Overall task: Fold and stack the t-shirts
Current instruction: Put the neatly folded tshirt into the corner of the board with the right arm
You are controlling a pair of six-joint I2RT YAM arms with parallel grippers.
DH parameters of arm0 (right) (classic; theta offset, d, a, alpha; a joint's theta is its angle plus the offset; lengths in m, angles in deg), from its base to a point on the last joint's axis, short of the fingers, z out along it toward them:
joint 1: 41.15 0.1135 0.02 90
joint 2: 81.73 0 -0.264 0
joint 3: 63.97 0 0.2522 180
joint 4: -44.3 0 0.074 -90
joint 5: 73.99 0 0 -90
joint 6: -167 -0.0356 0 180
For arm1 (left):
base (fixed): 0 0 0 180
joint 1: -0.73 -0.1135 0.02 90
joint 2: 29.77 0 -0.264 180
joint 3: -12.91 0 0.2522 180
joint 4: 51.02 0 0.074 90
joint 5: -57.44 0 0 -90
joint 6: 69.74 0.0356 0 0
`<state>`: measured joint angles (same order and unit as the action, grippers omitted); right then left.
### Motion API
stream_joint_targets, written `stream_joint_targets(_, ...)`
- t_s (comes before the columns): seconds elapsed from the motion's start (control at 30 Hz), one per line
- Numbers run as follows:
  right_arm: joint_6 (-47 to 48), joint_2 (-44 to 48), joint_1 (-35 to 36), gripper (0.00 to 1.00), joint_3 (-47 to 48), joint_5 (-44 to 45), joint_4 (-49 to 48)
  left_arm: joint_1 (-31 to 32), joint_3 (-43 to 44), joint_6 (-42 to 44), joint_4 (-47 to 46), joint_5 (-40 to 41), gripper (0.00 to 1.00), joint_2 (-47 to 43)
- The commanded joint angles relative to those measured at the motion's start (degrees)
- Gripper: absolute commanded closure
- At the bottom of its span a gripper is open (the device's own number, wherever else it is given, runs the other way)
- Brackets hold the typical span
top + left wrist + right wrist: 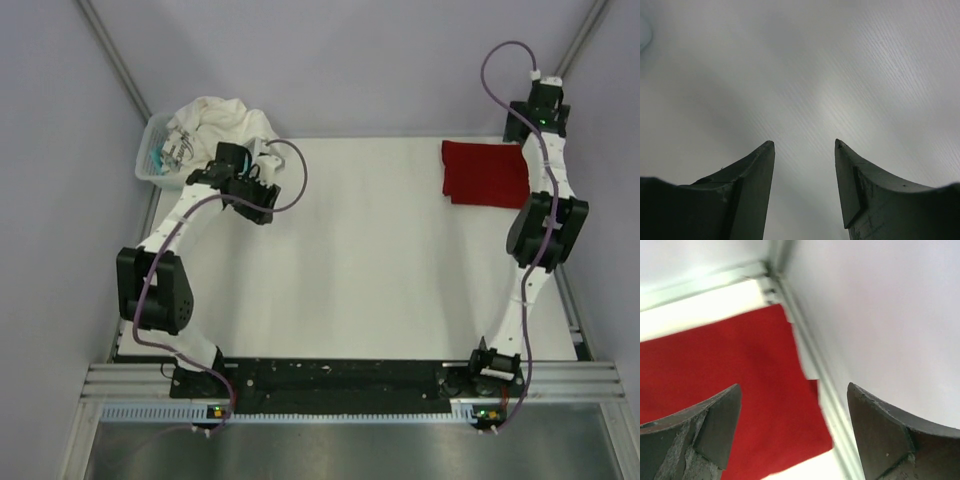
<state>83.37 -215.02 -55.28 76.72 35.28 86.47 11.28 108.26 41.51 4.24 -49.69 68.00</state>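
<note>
A red t-shirt (485,172) lies folded on the surface (360,260), likely the stack's base; a white t-shirt (225,120) sits crumpled in a basket (150,165). The left pincer (805,145) is half open and the right pincer (792,390) gapes wide, both empty.

The white table (380,290) has a matte, faintly grained top. A deep red t-shirt (485,172) lies on it at the far right corner, folded flat into a rough rectangle, its right edge running close beside the table's metal side rail (827,405). A small white slatted basket (150,165) stands at the far left corner.
</note>
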Motion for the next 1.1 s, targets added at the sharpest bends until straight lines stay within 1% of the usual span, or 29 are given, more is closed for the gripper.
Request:
stream_joint_targets(0.0, -6.0, 18.3, 4.6, 0.11, -12.0, -17.7, -5.8, -0.7, -4.7, 1.2, -3.3, 1.7, 0.44, -10.4)
stream_joint_targets(0.03, -10.8, 21.3, 4.8, 0.01, -17.7, -23.9, -8.9, -0.9, -6.9, 0.7, -5.1, 2.4, 0.44, -12.2)
stream_joint_targets(0.1, -15.6, 30.1, 5.8, 0.01, -32.4, -30.3, -17.5, -1.4, -12.7, 0.5, -9.3, 3.5, 0.42, -16.0)
stream_joint_targets(0.13, -17.0, 33.3, 7.1, 0.01, -39.0, -31.0, -22.2, -1.8, -15.3, 0.4, -12.1, 4.1, 0.42, -18.0)
stream_joint_targets(0.23, -17.4, 42.6, 11.7, 0.01, -54.0, -30.0, -30.6, -2.4, -24.8, 0.2, -21.2, 3.7, 0.39, -24.1)
stream_joint_targets(0.3, -16.3, 46.9, 13.8, 0.01, -62.9, -30.7, -34.5, -2.5, -31.3, -0.2, -28.4, 2.6, 0.38, -27.7)
stream_joint_targets(0.37, -14.3, 50.5, 17.9, 0.01, -69.9, -30.0, -36.8, -2.9, -37.7, -0.9, -35.4, 2.2, 0.36, -30.9)
stream_joint_targets(0.43, -13.8, 53.5, 19.2, 0.01, -76.2, -30.3, -38.6, -3.7, -44.5, -1.9, -43.8, 2.0, 0.35, -33.8)
stream_joint_targets(0.47, -14.5, 54.8, 19.3, 0.01, -79.5, -30.9, -39.7, -4.2, -47.1, -3.2, -48.2, 2.1, 0.32, -35.0)
stream_joint_targets(0.53, -15.1, 58.4, 19.3, 0.01, -86.0, -30.6, -43.5, -5.1, -52.1, -6.3, -55.1, 2.9, 0.15, -36.2)
stream_joint_targets(0.57, -15.2, 60.1, 19.5, 0.01, -89.3, -29.6, -46.1, -5.4, -53.8, -6.7, -57.4, 2.9, 0.11, -36.3)
stream_joint_targets(0.63, -15.4, 63.6, 19.5, 0.01, -96.4, -25.9, -51.0, -5.4, -55.3, -8.7, -60.3, 5.2, 0.09, -35.6)
stream_joint_targets(0.7, -14.4, 68.1, 19.9, 0.01, -100.3, -21.8, -52.6, -5.8, -56.4, -10.4, -63.1, 6.8, 0.08, -34.4)
stream_joint_targets(0.8, -13.1, 74.4, 19.9, 0.01, -107.7, -17.7, -59.2, -6.8, -59.3, -12.6, -69.1, 6.5, 0.08, -33.4)
stream_joint_targets(0.87, -12.4, 76.2, 20.0, 0.01, -112.8, -14.9, -64.0, -7.1, -61.6, -12.7, -72.9, 5.5, 0.07, -32.9)
stream_joint_targets(0.93, -12.8, 76.2, 20.0, 0.01, -119.0, -12.5, -71.5, -7.2, -64.7, -12.8, -78.9, 5.1, 0.07, -31.8)
stream_joint_targets(1.0, -12.6, 77.7, 20.0, 0.01, -120.5, -14.0, -73.6, -7.7, -64.6, -14.1, -79.5, 5.8, 0.07, -31.9)
stream_joint_targets(1.03, -12.7, 77.1, 19.9, 0.01, -122.6, -14.3, -80.5, -7.9, -65.0, -14.0, -80.4, 5.5, 0.07, -31.8)
stream_joint_targets(1.07, -13.3, 76.3, 20.0, 0.01, -123.9, -15.0, -84.4, -8.0, -64.9, -14.0, -80.2, 4.9, 0.07, -31.8)
